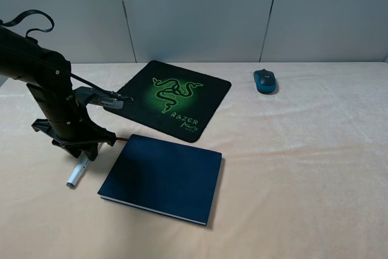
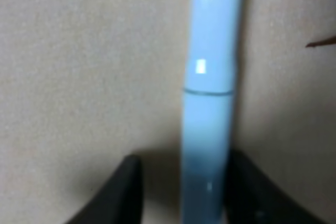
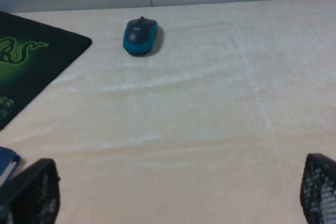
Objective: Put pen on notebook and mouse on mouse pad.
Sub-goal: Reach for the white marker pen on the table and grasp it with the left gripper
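The white pen [image 1: 77,172] lies on the table just left of the navy notebook [image 1: 160,177]. My left gripper [image 1: 83,153] is lowered over its upper end. In the left wrist view the pen [image 2: 210,98] runs between the two dark fingers [image 2: 123,192]. One finger is close against the barrel and the other stands a gap away, so the gripper [image 2: 184,182] is open. The teal mouse [image 1: 265,80] sits on bare table, right of the black Razer mouse pad [image 1: 176,98]. My right gripper [image 3: 176,203] is wide open and holds nothing, well short of the mouse [image 3: 139,35].
The notebook's reddish ribbon [image 1: 123,139] pokes out toward the left arm. A corner of the mouse pad [image 3: 31,61] and of the notebook [image 3: 6,162] show in the right wrist view. A grey wall runs behind the beige table [image 1: 315,168].
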